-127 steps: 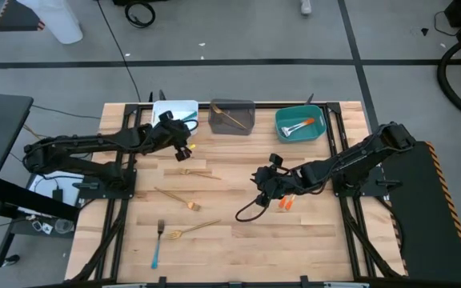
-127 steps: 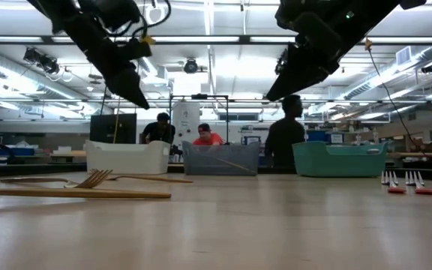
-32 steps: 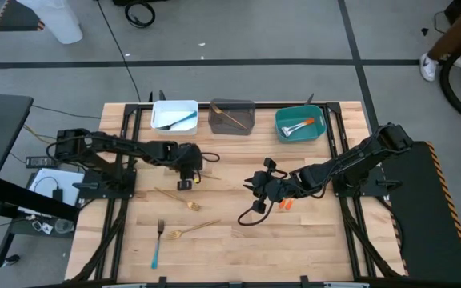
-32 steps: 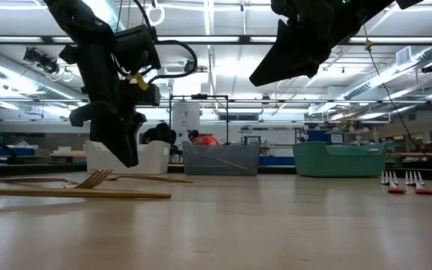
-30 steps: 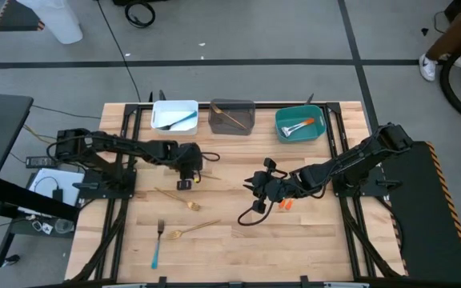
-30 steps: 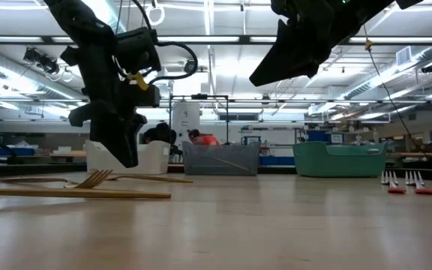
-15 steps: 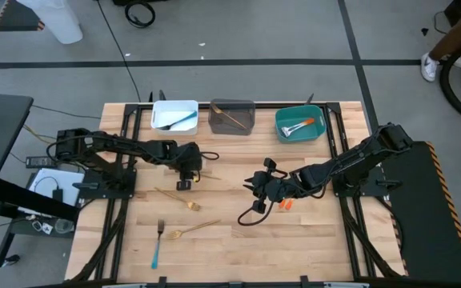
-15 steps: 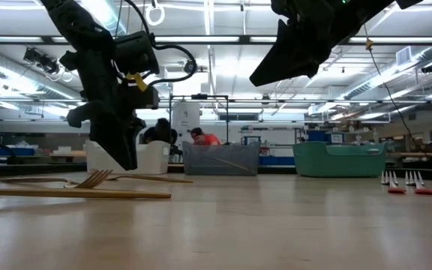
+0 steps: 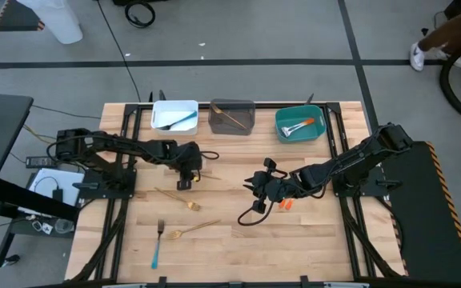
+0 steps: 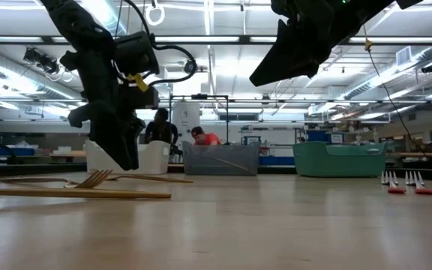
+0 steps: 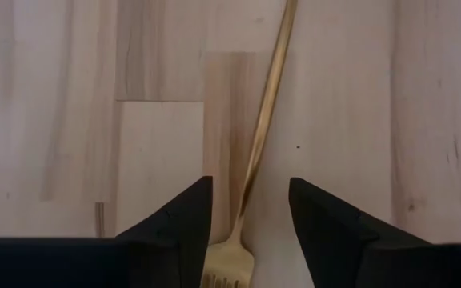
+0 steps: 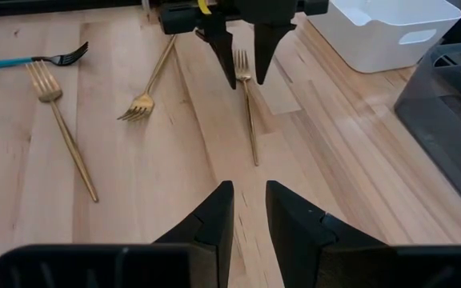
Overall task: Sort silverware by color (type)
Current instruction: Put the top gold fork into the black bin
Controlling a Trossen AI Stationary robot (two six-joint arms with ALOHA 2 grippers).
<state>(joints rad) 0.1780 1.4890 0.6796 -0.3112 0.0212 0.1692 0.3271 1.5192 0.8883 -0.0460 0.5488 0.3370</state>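
Silverware lies scattered on my wooden tabletop [image 9: 310, 240], with three bins along its far edge: a white bin [image 9: 174, 115] holding a blue-handled piece, a grey bin [image 9: 231, 117] holding a gold piece, and a teal bin [image 9: 299, 123] holding orange-handled pieces. My left arm reaches in toward the middle, and its left end effector [image 9: 184, 174] points straight down over a gold fork [image 11: 256, 160], fingers spread wide either side of the neck just behind the tines, not closed on it. My right arm reaches in from the other side; the right end effector [image 9: 256, 182] hovers above the wood with fingers only narrowly apart, holding nothing. Loose pieces remain: a second gold fork [image 9: 171, 195] and a third gold fork [image 9: 194, 229] nearer the front, a blue-handled fork [image 9: 157, 245] at the front left, and orange-handled forks [image 9: 286, 205] just beside the right arm. I judge these forks light, stiff and slippery, lying almost flat on the wood, so the fingertips must press close to the surface. The narrow neck looks like the best hold, though a thin handle may pivot or slide out when pinched.
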